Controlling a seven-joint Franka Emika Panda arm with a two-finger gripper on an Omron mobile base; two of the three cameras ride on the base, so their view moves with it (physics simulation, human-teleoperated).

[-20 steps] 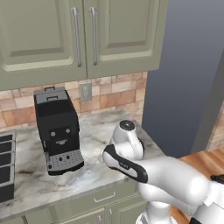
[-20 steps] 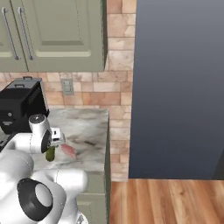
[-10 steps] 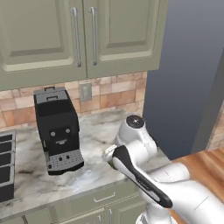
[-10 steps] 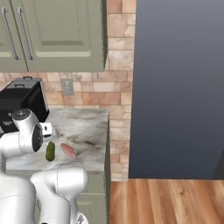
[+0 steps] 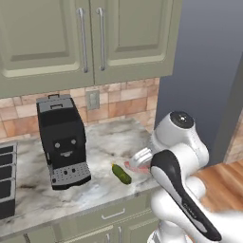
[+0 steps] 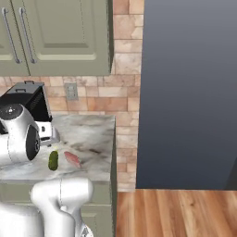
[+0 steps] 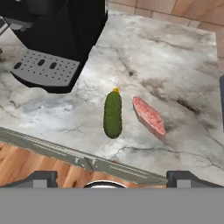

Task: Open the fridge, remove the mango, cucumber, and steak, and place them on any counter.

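Observation:
The dark green cucumber (image 7: 113,114) lies on the marbled counter (image 7: 175,57), with the pinkish-red steak (image 7: 149,117) just beside it, the two apart. Both also show near the counter's front edge: cucumber (image 5: 121,174) and steak (image 5: 136,166), partly behind my arm, and cucumber (image 6: 53,160) and steak (image 6: 72,159). My gripper (image 7: 113,180) hovers above and in front of them, open, its fingertips (image 7: 42,178) wide apart with nothing between. The dark fridge (image 6: 190,92) stands right of the counter. The mango is out of view.
A black coffee machine (image 5: 61,142) stands on the counter to the left of the cucumber. Sage green wall cabinets (image 5: 85,38) hang above it. A dark appliance edge (image 5: 5,180) sits at the far left. Wooden floor (image 6: 176,213) lies before the fridge.
My arm has drawn back and up from the counter, uncovering the cucumber in the left base view. The cucumber and steak have stayed in place.

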